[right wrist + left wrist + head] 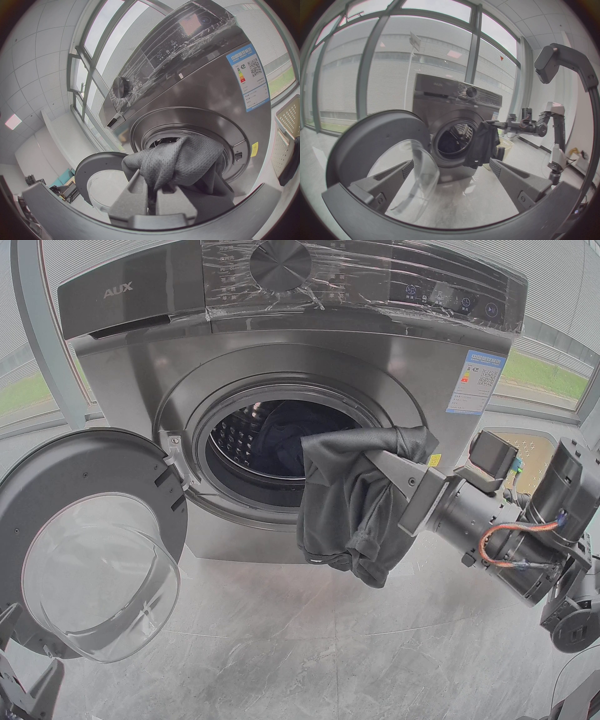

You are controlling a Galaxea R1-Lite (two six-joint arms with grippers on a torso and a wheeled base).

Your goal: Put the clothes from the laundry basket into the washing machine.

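Head view | right claw point(374, 459) clamped on dark garment point(347, 502) before washing machine point(300, 352) (door point(81, 490) open) | left claw point(450, 162) spread, empty

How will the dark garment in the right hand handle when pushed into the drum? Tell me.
Probably floppy: the dark garment sags in folds below the right hand, pinched at one bunched end. Likely light, since that pinch carries it all. Its hanging hem may catch on the drum rim.

Above my right claw point(375, 459), the washing machine point(375, 359) front carries a blue energy label point(476, 382), its print too fine to read; just beside my claw, a yellow sticker point(435, 459); far to its left, a maker's logo point(117, 289)
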